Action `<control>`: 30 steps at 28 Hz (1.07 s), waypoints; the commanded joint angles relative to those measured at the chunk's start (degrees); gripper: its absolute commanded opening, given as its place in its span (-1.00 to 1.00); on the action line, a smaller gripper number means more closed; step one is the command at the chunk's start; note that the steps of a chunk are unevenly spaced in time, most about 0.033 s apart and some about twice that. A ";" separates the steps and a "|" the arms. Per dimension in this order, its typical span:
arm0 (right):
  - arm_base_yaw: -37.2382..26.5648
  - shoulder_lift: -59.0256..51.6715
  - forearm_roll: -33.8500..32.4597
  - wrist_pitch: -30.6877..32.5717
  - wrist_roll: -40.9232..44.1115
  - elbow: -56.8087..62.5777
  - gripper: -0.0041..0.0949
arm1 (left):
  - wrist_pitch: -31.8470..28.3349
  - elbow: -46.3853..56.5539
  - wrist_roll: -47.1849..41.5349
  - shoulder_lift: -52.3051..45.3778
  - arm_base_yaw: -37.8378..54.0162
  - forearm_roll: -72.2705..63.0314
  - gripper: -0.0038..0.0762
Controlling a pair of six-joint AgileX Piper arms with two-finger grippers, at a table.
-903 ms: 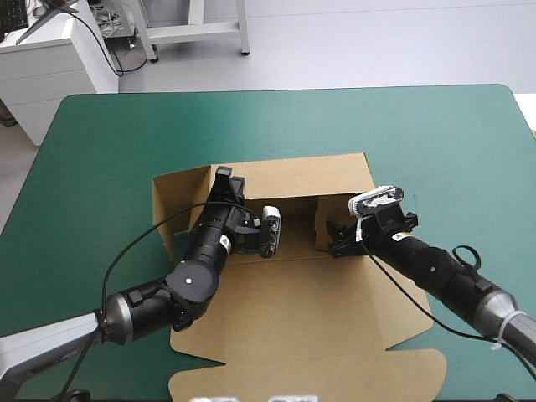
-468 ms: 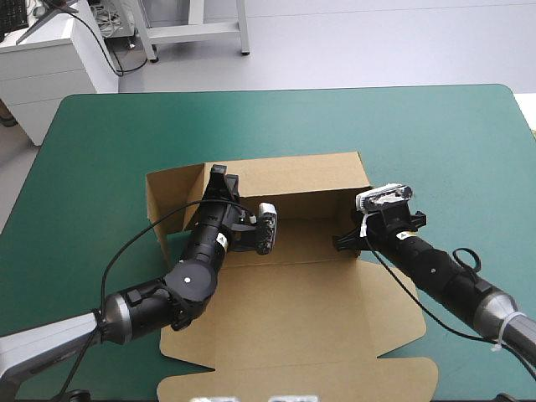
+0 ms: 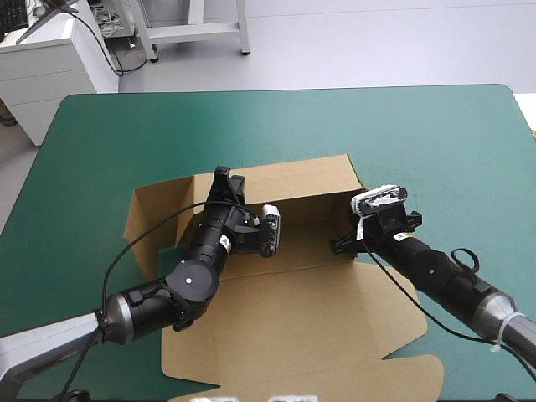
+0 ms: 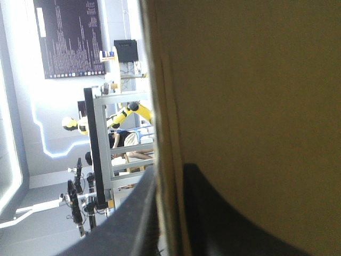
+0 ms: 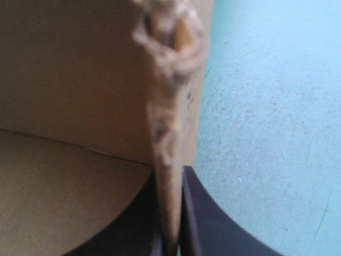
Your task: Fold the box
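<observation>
- The box (image 3: 293, 318), at the middle of the surface (image 3: 419, 134), is turning leftward since just before, and its left flap has swung further outward.
- The left tool (image 3: 222, 176) is opening at its back wall and the right tool (image 3: 339, 244) is clamping its right wall, so the tray is probably forming.

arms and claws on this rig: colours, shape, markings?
Both arms are black, built of rounded segments, with a silver-grey tube toward the base. The left arm has a small white dot on its round joint; the right arm has a white tie around its silver part. The left claw and the right claw each have two broad black fingers curved like fins.
</observation>
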 commanded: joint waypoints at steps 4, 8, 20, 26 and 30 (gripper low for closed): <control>0.19 -1.74 -0.56 -0.65 -0.27 -1.73 -0.94 | 1.24 -1.44 -2.13 -1.50 -0.41 2.90 0.51; 0.19 -1.74 -0.56 -0.93 -0.27 -1.73 -0.94 | 3.07 -1.44 -2.13 -1.50 -0.54 2.90 0.61; 0.00 -0.15 -0.48 -12.24 -0.38 -6.26 -0.94 | 10.59 -1.44 -1.17 -1.50 -5.14 2.90 0.61; 0.00 5.43 5.75 -15.11 -8.00 -12.15 -0.94 | 14.03 -1.44 -1.17 -1.50 -9.41 2.90 0.61; 0.00 11.47 19.80 -17.14 -24.98 -17.37 -0.94 | 14.40 -1.44 -1.17 -1.50 -11.53 2.90 0.53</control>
